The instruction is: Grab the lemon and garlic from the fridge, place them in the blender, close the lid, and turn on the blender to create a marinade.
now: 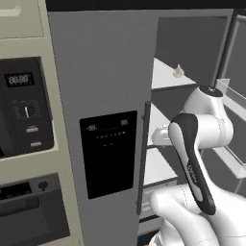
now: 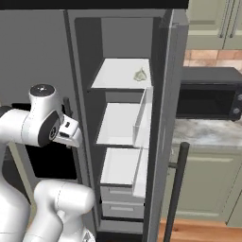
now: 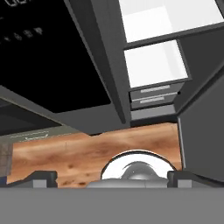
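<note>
One garlic: a pale bulb (image 1: 178,71) sits on the top white shelf (image 1: 163,77) of the fridge, upper right of centre in the left base view; in the right base view it lies at the shelf's right end (image 2: 140,74), upper centre of the frame.
Fridge: the grey appliance (image 1: 105,77) stands with its right compartment open; the closed left door carries a black display panel (image 1: 108,153) at the frame's centre, with a dark vertical bar handle (image 1: 143,158) along its right edge.
Open door: in the right base view the swung-out door (image 2: 171,118) runs down the middle right of the frame, its dark bar handle (image 2: 177,189) at lower right.
Shelves: three white shelves are stacked in the open compartment, with two grey drawers (image 2: 120,201) below them at lower centre.
Gripper: in the hand view the two dark fingertips sit far apart at the lower left and lower right corners, jaws spread wide around nothing (image 3: 109,178); beyond them lie wooden floor (image 3: 65,153) and the fridge's lower shelves and drawers.
Arm: the white arm (image 1: 202,144) fills the lower right of the left base view, in front of the open compartment.
Left cabinet: a beige cabinet (image 1: 38,33) holds a black microwave (image 1: 24,105) and an oven (image 1: 29,206) at far left.
Right counter: a black microwave (image 2: 210,97) rests on a pale counter (image 2: 208,134) at the right of the right base view.
</note>
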You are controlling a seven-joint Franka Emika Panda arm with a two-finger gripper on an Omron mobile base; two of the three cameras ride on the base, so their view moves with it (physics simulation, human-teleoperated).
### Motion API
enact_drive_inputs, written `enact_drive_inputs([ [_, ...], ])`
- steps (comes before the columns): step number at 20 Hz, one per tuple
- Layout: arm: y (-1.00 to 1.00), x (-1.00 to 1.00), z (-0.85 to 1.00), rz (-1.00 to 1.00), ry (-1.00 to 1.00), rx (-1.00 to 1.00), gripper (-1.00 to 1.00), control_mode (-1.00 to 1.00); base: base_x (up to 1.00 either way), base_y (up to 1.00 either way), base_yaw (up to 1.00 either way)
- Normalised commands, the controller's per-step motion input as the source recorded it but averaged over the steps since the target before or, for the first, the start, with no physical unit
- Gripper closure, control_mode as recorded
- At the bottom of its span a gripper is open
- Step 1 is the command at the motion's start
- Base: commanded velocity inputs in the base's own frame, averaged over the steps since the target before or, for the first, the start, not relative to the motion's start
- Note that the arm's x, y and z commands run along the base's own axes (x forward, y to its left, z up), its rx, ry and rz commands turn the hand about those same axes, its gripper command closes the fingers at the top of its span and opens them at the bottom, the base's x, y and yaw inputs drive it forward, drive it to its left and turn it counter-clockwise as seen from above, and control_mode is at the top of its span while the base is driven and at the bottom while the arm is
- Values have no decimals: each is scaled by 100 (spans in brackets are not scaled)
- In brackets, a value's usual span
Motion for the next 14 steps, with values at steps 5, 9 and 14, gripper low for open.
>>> enact_drive_inputs([
  [5, 0, 0, 0, 0, 0, 0, -100, 100, 48, -23, 12],
  [9, -20, 0, 0, 2, -1, 2, -100, -100, 0, -26, 3],
  [14, -31, 4, 49, 0, -6, 1, -100, -100, 0, 0, 0],
])
